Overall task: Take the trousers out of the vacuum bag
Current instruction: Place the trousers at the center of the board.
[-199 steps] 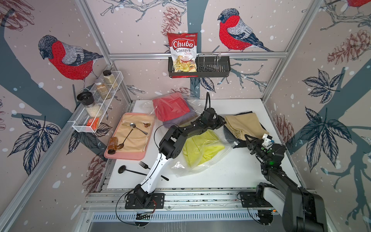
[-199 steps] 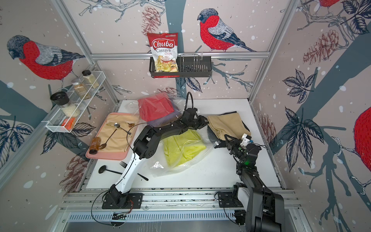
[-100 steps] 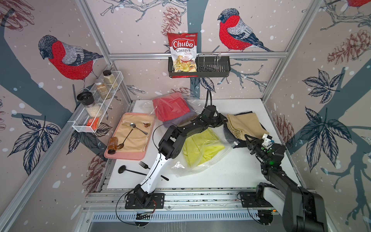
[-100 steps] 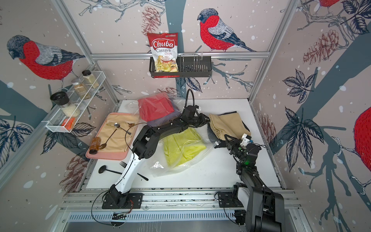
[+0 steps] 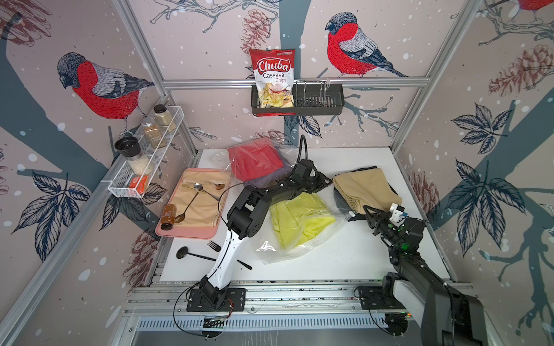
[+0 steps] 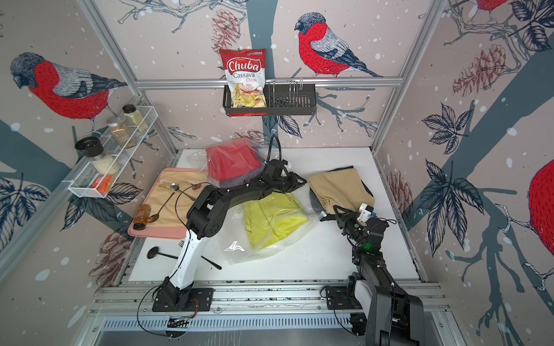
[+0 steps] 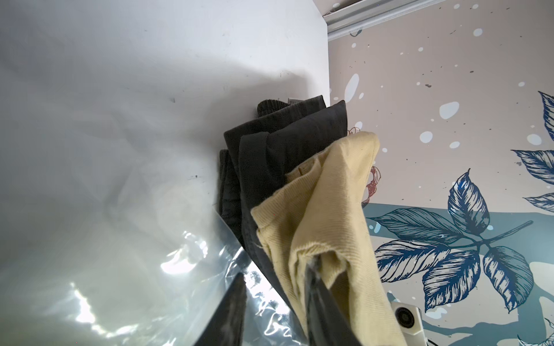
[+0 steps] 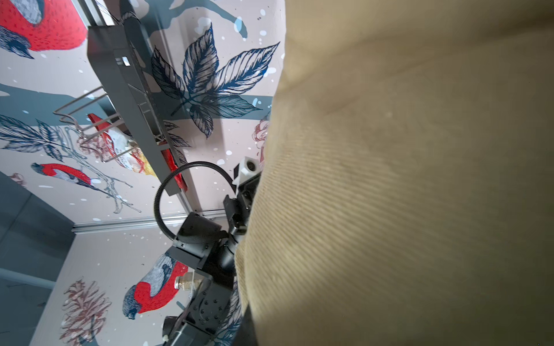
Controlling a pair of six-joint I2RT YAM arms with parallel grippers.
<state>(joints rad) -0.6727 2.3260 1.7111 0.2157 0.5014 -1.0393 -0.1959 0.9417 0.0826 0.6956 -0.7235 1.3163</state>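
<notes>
1. Left gripper point(image 5: 326, 182), fingers apart, touches the mustard-brown trousers point(image 5: 367, 188), which lie on black trousers point(image 7: 284, 143) just outside the vacuum bag point(image 5: 271, 254).
2. Right gripper point(image 5: 369, 213) at the bag's corner; whether it is closed cannot be told.
3. Yellow-green trousers point(image 5: 299, 221) inside the bag.
4. Packet point(image 5: 273, 78): "Chuba Cassava Chips".
5. The left arm has shifted slightly left since a second earlier.

walls point(image 5: 209, 119): bullfinch-and-pinecone wallpaper | frame point(image 5: 209, 83): aluminium rails | tabletop point(image 5: 353, 254): white | basket point(image 5: 329, 103): black, on back rail
</notes>
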